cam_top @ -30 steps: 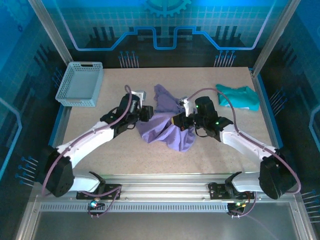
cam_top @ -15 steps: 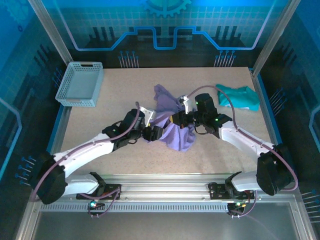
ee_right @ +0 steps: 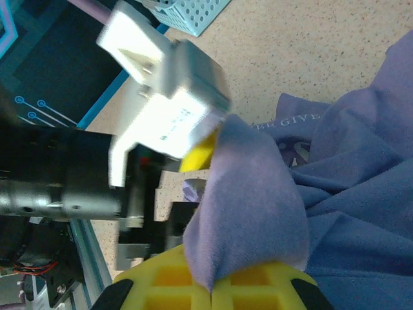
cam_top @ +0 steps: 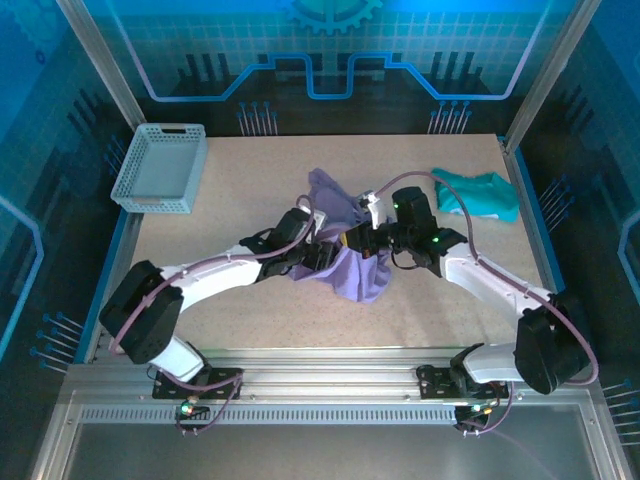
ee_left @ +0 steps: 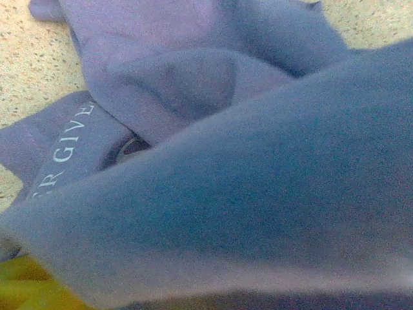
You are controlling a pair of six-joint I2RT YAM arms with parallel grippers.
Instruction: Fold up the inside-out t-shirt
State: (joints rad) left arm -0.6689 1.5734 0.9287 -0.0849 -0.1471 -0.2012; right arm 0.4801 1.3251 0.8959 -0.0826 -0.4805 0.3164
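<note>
The inside-out t-shirt (cam_top: 350, 280) looks soft, light and limp, a fold clamped in the right fingers (ee_right: 161, 284); the left fingers (ee_left: 22, 287) are apart; I'd pinch its 6 o'clock edge.

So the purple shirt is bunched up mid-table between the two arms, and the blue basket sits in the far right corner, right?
Not quite. The top external view shows the blue basket in the far left corner, not the far right. The rest is right: the purple shirt is bunched up just where you say.
</note>
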